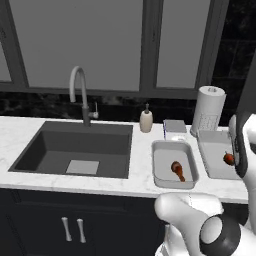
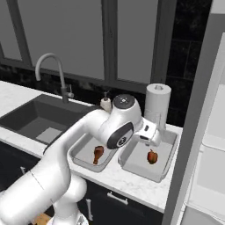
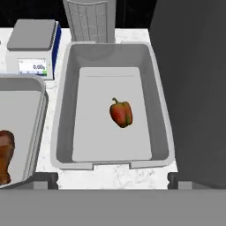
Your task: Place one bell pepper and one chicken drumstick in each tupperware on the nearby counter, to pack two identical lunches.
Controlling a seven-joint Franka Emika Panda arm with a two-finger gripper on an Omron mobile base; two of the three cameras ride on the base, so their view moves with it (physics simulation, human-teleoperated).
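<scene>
Two light grey tupperware tubs stand side by side on the white counter (image 1: 20, 131). In the right tub (image 3: 62, 110) (image 1: 212, 145) (image 2: 132, 165) lies a red bell pepper (image 3: 121, 113) (image 1: 229, 159) (image 2: 152, 156) on its own, held by nothing. The left tub (image 3: 42, 99) (image 1: 156, 165) (image 2: 81, 151) holds a reddish-brown chicken drumstick (image 3: 5, 156) (image 1: 177, 170) (image 2: 98, 154). My gripper (image 3: 109, 180) (image 2: 154, 139) hovers above the right tub, open wide, with nothing between its fingertips (image 3: 42, 178).
A kitchen scale (image 3: 33, 46) (image 1: 175, 127) and a paper towel roll (image 3: 90, 17) (image 1: 207, 115) stand behind the tubs. A soap bottle (image 1: 146, 120) and a faucet (image 1: 80, 95) stand by the dark sink (image 1: 75, 147) on the left. A tall dark panel (image 3: 190, 88) rises right of the right tub.
</scene>
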